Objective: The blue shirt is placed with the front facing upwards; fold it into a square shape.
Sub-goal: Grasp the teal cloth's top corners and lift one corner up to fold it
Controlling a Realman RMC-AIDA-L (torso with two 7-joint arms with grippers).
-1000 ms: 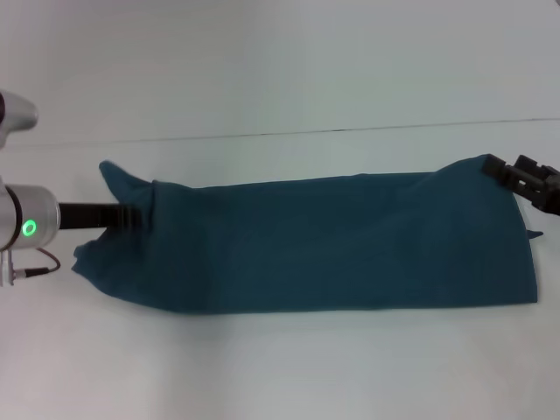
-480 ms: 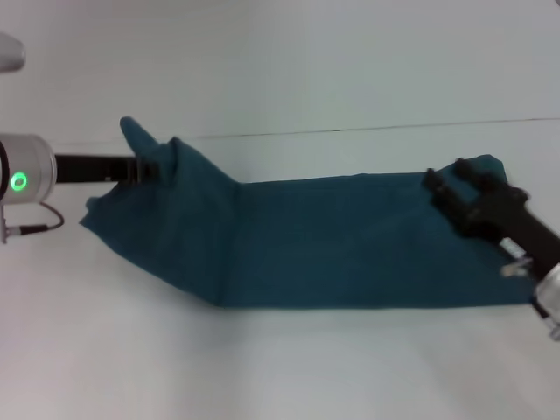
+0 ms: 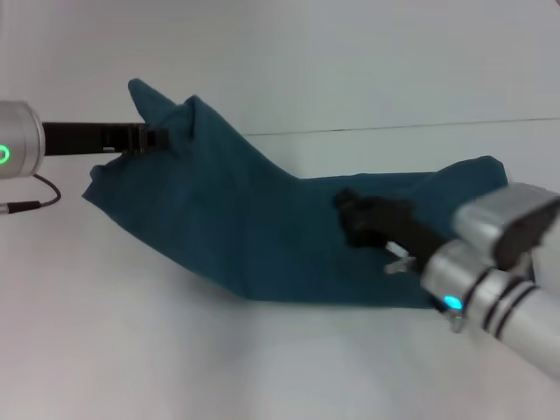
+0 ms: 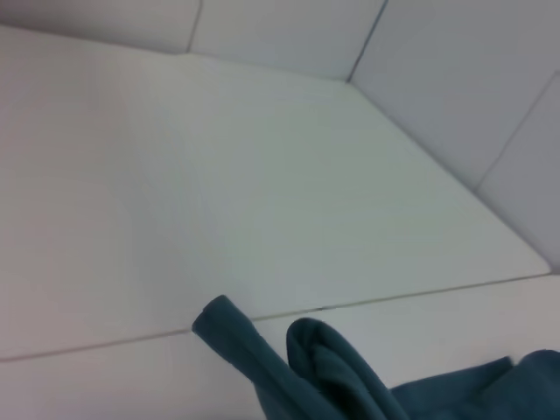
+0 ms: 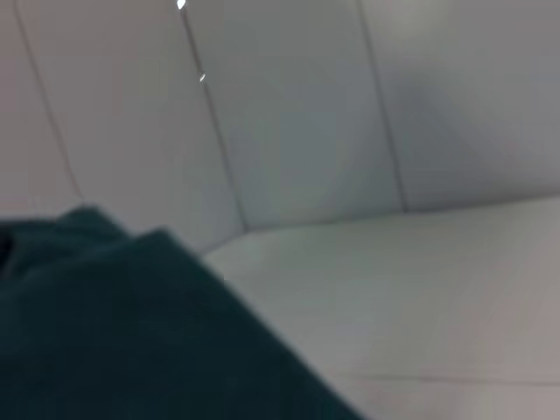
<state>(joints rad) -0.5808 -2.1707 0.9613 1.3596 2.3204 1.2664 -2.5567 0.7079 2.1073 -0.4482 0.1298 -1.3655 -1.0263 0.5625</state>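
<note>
Left pincer (image 3: 157, 137): clamped on the shirt's left end, held above the tabletop.
Right pincer (image 3: 350, 214): over the shirt's middle; jaws dark, state cannot be told.
Blue shirt (image 3: 262, 232): one, long folded strip, left end raised, right part lying on the white tabletop (image 3: 131, 350).
Hidden: lettering and neckline not visible.

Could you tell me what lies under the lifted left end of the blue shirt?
Nothing shows beneath the blue shirt where the left gripper lifts it; the white table directly underneath is covered.
</note>
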